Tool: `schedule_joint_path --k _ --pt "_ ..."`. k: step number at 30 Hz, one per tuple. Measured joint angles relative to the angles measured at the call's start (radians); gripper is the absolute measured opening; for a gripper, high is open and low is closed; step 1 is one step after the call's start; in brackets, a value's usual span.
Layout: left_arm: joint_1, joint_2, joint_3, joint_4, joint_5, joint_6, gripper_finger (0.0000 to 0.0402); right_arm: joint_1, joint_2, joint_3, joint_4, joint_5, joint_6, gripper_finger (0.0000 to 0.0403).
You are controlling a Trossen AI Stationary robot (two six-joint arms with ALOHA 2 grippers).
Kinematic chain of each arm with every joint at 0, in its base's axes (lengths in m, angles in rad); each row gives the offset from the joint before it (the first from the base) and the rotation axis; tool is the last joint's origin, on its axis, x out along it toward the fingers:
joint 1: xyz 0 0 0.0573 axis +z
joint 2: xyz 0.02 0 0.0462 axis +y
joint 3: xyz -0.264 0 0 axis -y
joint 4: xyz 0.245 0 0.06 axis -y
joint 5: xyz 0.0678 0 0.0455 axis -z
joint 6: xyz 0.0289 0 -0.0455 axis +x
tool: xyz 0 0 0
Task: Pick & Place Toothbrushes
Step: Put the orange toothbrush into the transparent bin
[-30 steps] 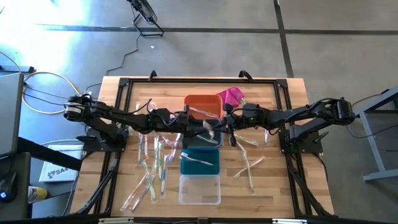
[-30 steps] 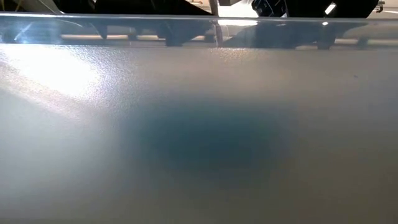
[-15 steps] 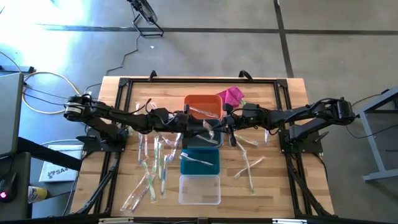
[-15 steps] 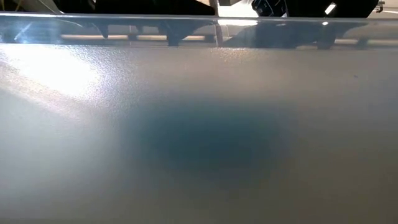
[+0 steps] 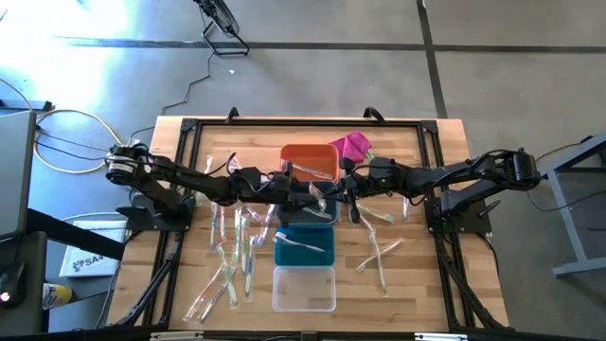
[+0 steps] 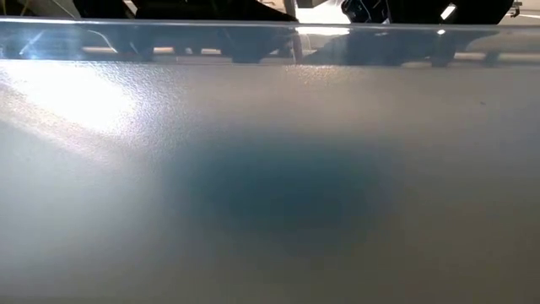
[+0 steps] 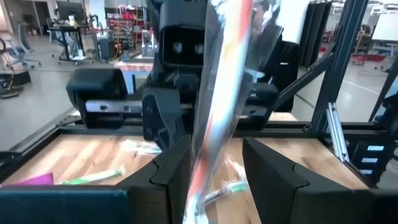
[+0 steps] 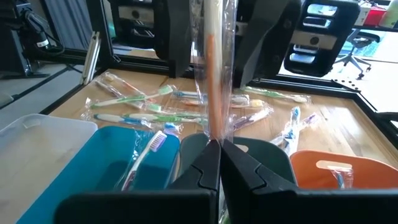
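Here your right pincer (image 8: 220, 163) pinches a wrapped toothbrush (image 8: 214, 81) over the grey bin (image 8: 261, 155), mid-worktop. Your left pincer (image 7: 214, 168) straddles the same wrapper, fingers spread. The low view shows you only blur.

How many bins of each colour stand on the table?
Orange bin: 1
Grey bin: 1
Teal bin: 1
Clear bin: 1
Total: 4
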Motion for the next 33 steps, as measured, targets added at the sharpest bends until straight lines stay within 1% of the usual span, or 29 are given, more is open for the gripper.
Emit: schedule_joint_path --k 11,14,20,23,27,33 --pt "0.0 0.0 0.0 0.015 0.0 0.001 0.014 0.0 0.0 0.0 -0.001 0.0 0.0 0.0002" --pt "0.0 0.0 0.0 0.015 0.0 0.001 0.0123 0.0 0.0 0.0 -0.001 0.0 0.0 0.0002" --pt "0.0 0.0 0.0 0.015 0.0 0.001 0.0066 0.0 0.0 0.0 -0.002 0.0 0.0 0.0002" --pt "0.0 0.0 0.0 0.016 -0.002 0.001 0.0046 0.0 0.0 0.0 -0.002 -0.001 0.0 0.0002" --pt "0.0 0.0 0.0 0.016 -0.005 0.0 0.0032 0.0 0.0 0.0 -0.003 -0.003 0.0 0.0002" --pt "0.0 0.0 0.0 0.016 -0.005 -0.002 0.0028 0.0 0.0 0.0 -0.003 -0.006 0.0 0.0002"
